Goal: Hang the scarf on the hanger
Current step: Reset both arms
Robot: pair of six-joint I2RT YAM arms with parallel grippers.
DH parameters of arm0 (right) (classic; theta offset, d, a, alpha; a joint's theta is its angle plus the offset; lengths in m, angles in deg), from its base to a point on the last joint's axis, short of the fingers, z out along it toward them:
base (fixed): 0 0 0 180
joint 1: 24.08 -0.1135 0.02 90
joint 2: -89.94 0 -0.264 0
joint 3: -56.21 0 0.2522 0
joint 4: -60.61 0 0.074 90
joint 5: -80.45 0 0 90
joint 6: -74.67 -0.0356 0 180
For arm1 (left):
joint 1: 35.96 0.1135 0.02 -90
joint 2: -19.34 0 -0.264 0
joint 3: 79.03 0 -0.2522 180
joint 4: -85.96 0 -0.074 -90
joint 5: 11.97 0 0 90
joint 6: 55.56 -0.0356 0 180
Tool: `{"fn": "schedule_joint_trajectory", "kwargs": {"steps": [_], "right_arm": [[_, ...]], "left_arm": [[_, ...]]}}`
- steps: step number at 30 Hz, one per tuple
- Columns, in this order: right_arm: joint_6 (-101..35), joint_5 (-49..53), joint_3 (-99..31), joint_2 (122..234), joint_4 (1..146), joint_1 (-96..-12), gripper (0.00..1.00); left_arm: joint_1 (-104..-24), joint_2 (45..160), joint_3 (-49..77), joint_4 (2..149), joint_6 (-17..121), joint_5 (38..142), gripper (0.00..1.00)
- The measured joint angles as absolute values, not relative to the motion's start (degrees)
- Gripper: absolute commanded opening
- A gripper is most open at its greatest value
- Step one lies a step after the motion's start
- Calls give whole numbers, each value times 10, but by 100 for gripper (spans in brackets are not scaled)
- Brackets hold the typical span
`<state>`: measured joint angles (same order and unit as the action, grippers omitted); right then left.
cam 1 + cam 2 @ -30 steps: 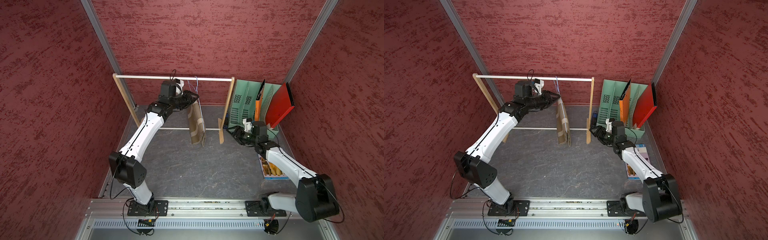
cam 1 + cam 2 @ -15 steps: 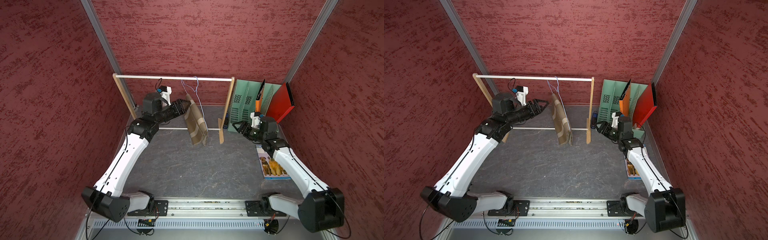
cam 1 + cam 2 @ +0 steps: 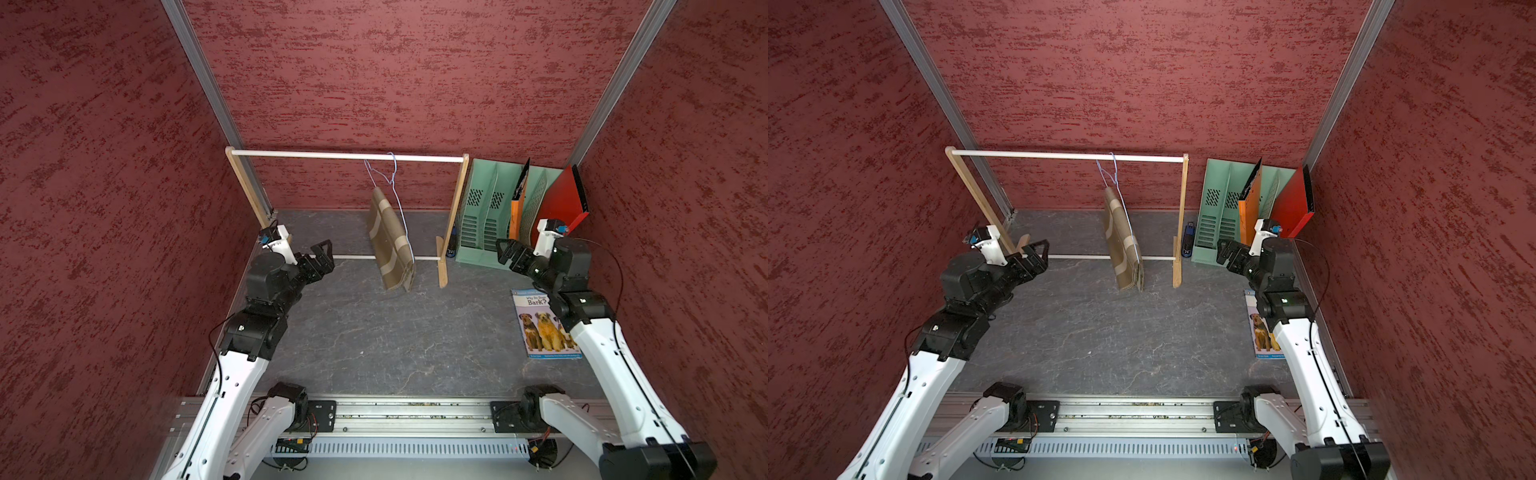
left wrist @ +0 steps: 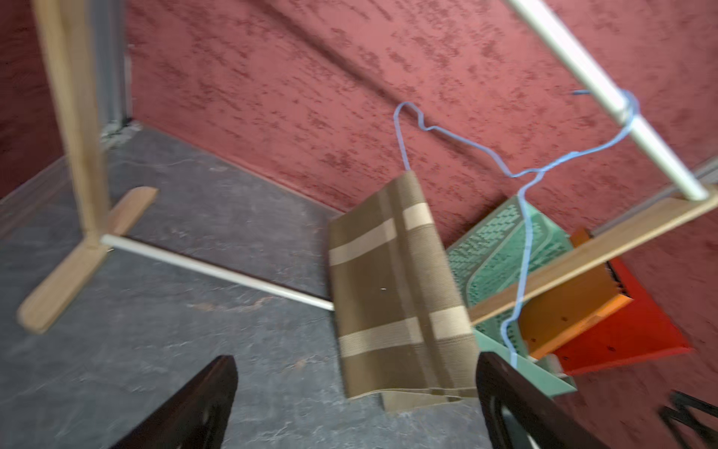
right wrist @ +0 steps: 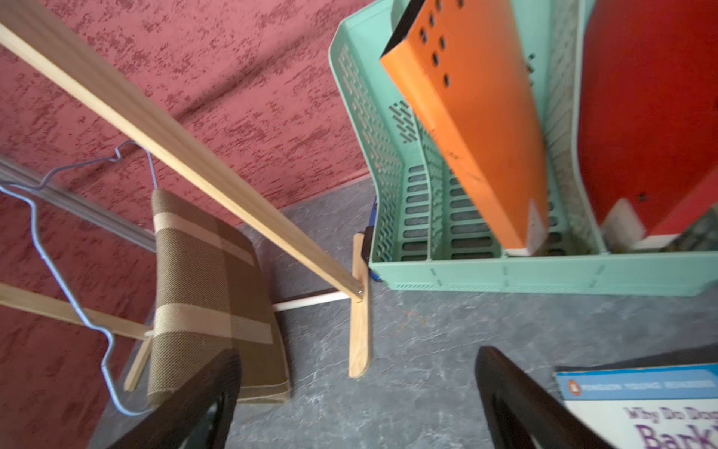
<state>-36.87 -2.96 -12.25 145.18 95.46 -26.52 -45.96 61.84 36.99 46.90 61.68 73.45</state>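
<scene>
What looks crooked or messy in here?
Nothing is spilled or broken. The scarf hangs folded over the hanger. The only untidy things are the red folder, which leans sideways out of the green file holder, and a dog book lying flat nearby instead of standing inside.

A wooden rack with white rods (image 3: 332, 156) stands on the dark grey desk (image 3: 374, 345). Beside it, a green plastic file box (image 3: 478, 232) holds an orange folder (image 3: 515, 216) and a red folder (image 3: 563, 203). A blue dog picture book (image 3: 540, 328) lies nearby.
</scene>
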Motion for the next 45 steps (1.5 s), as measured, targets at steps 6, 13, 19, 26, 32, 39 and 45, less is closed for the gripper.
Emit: {"fn": "schedule_joint_trajectory", "kwargs": {"steps": [6, 13, 19, 26, 32, 39, 45], "right_arm": [[-323, -123, -85, 1415, 935, -259, 98], [-288, -231, 96, 1401, 808, -257, 98], [-249, -275, 218, 1460, 654, -257, 98], [-198, -278, 266, 1548, 477, -257, 98], [-163, -261, 272, 1610, 346, -257, 98], [-131, -243, 271, 1636, 293, -257, 98], [-120, -231, 271, 1636, 283, -257, 98]], "left_arm": [[-445, 553, 499, 468, 607, 618, 100], [-437, 514, 603, 518, 579, 526, 100], [-432, 513, 661, 590, 553, 481, 100], [-430, 545, 691, 666, 525, 460, 100], [-428, 578, 712, 740, 494, 458, 100], [-425, 629, 733, 831, 459, 468, 100], [-413, 693, 739, 920, 433, 501, 100]]}}
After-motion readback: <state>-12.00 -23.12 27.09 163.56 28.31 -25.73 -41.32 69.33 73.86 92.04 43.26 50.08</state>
